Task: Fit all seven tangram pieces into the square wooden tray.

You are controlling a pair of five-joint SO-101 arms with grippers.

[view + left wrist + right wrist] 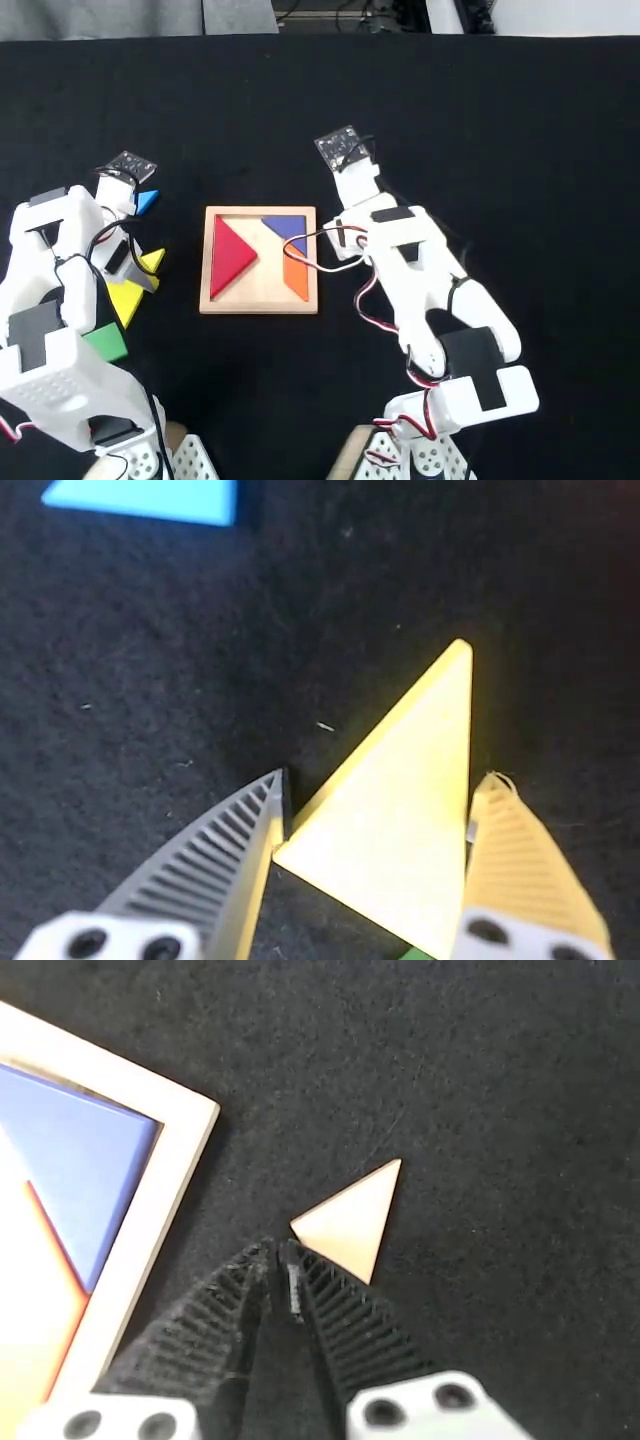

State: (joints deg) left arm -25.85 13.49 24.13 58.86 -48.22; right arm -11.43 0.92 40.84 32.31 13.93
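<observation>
**Fig.** Tangram fill, part done. Tray, mid-table, holds 3 pcs: red, orange, blue. The rest lie outside it.

Step in hand (judged): pickup of yellow triangle near the left edge of the table.

L gripper: jaws spread, one on each side of the triangle, close to its flanks but not clamped. Apex points away, past the tips.

Next move calls for closing evenly on the slanted sides w/o squeezing the pc out, then lift and carry to tray.

Green pc lies nearer and light-blue triangle farther, both apart from the jaws.

R gripper: jaws pressed together, empty. Cream triangle lies just beyond the tips, outside the tray's rim; contact cannot be told.
</observation>
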